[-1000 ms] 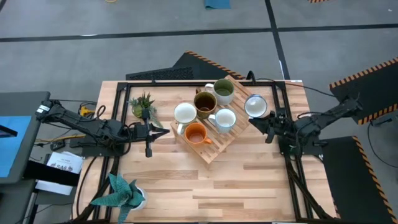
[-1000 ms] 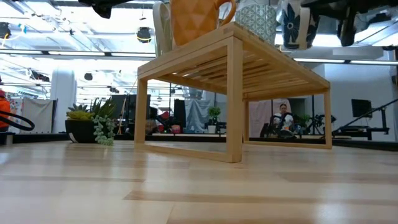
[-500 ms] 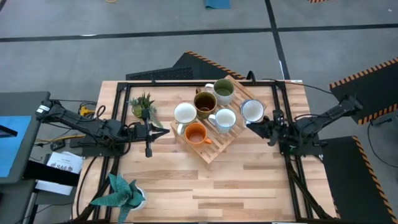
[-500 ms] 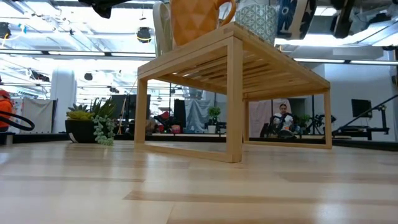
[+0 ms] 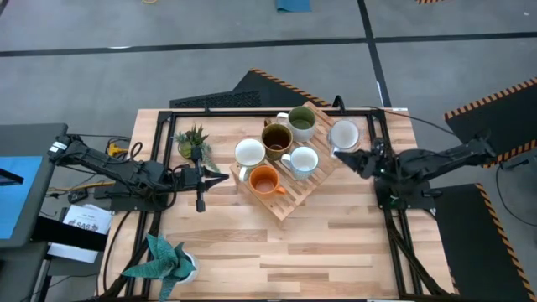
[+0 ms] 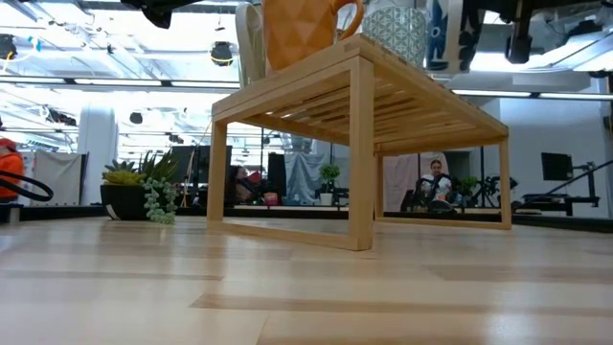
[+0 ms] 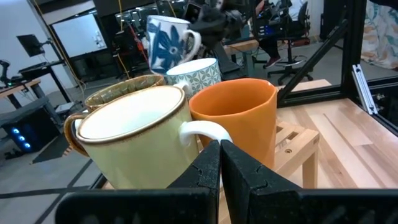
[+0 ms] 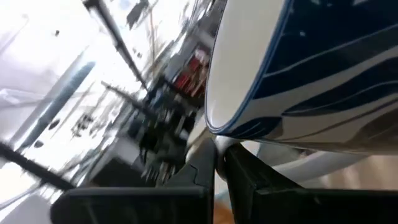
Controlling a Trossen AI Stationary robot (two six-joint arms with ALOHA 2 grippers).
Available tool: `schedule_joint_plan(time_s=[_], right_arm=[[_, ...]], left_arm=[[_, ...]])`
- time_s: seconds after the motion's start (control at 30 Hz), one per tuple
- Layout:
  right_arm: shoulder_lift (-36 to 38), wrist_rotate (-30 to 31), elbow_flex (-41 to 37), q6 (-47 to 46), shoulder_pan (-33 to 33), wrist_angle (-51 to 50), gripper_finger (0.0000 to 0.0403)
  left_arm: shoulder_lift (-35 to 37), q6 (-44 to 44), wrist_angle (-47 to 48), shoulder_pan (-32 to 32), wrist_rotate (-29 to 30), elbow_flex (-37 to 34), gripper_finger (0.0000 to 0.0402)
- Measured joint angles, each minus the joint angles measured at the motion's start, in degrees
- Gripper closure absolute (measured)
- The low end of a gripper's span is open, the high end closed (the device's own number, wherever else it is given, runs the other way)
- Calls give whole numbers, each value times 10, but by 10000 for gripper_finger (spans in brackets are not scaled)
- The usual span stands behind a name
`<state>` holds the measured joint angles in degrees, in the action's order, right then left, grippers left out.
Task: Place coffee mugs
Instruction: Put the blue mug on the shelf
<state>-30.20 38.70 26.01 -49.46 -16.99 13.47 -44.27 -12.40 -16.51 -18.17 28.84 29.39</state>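
Observation:
Five mugs stand on the slatted wooden rack [image 5: 289, 197]: cream-white [image 5: 249, 153], orange [image 5: 264, 179], dark brown [image 5: 276, 138], green [image 5: 301, 123] and white [image 5: 303, 159]. The sixth mug, white with a blue pattern [image 5: 343, 134], is at the rack's right corner, in my right gripper [image 5: 351, 153], which is shut on it. In the low view this mug [image 6: 448, 34] shows upright above the rack top. My left gripper [image 5: 215, 174] waits shut, left of the rack, with the cream-white mug [image 7: 137, 140] just ahead of its fingers. My right gripper holds the blue-patterned mug by its handle, pinched between the two fingers. The fingers come from the table's right side. The mug sits upright; whether its base rests on the rack, I cannot tell.
A small potted plant [image 5: 193, 143] stands just beyond my left gripper. Another plant [image 5: 164, 260] sits at the near left corner. A black frame [image 5: 377, 113] runs round the table's far part. Bare wood lies near the rack.
My right gripper has carried the blue-patterned mug first a little toward the rack, then toward the table's far edge. The mug tipped on the way and stands upright again now. The left arm kept still.

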Motion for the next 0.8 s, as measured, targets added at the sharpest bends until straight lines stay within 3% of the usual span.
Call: schedule_joint_plan(time_s=[0.1,0.27,0.8], right_arm=[[-20,-35,0,-32,7,-2,350],[-24,-44,0,-107,7,-36,320],[-47,-62,2,-113,10,-72,338]], left_arm=[[0,0,0,0,0,0,401],[0,2,0,0,-10,0,401],[0,6,0,0,-15,0,401]])
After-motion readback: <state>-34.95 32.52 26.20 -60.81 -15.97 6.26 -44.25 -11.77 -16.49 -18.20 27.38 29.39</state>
